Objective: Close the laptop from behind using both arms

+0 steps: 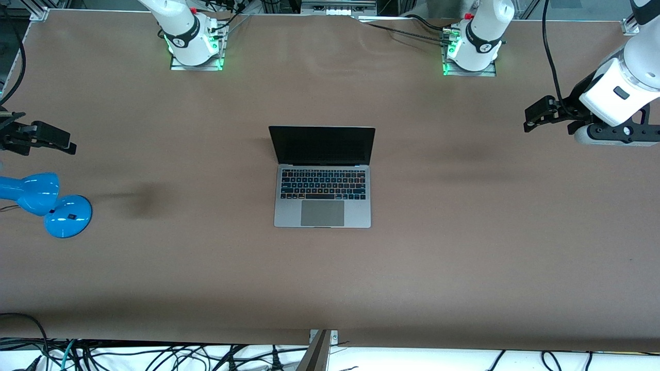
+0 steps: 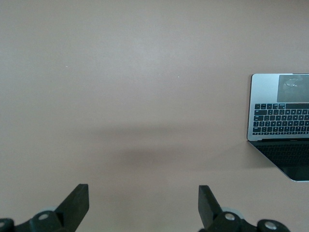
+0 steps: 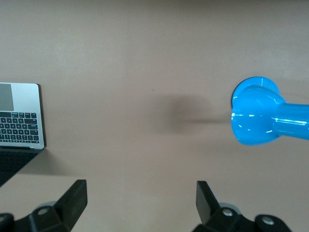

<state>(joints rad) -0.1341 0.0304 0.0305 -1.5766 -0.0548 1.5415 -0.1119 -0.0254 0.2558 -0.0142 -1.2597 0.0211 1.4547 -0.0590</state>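
Note:
The grey laptop (image 1: 322, 178) lies open in the middle of the brown table, its black screen upright and facing the front camera, keys and trackpad showing. My left gripper (image 1: 532, 117) hangs over the table toward the left arm's end, well apart from the laptop. Its fingers stand open over bare table (image 2: 143, 198), with a corner of the laptop (image 2: 280, 111) at the edge of the left wrist view. My right gripper (image 1: 67, 141) hovers over the right arm's end, open and empty (image 3: 141, 195). The right wrist view catches the laptop's other corner (image 3: 19, 116).
A blue desk lamp (image 1: 36, 193) with a round base (image 1: 68, 216) lies toward the right arm's end, just below the right gripper in the front view; the right wrist view shows that lamp (image 3: 260, 118) too. Both arm bases (image 1: 193, 44) (image 1: 472, 49) stand along the table's back edge.

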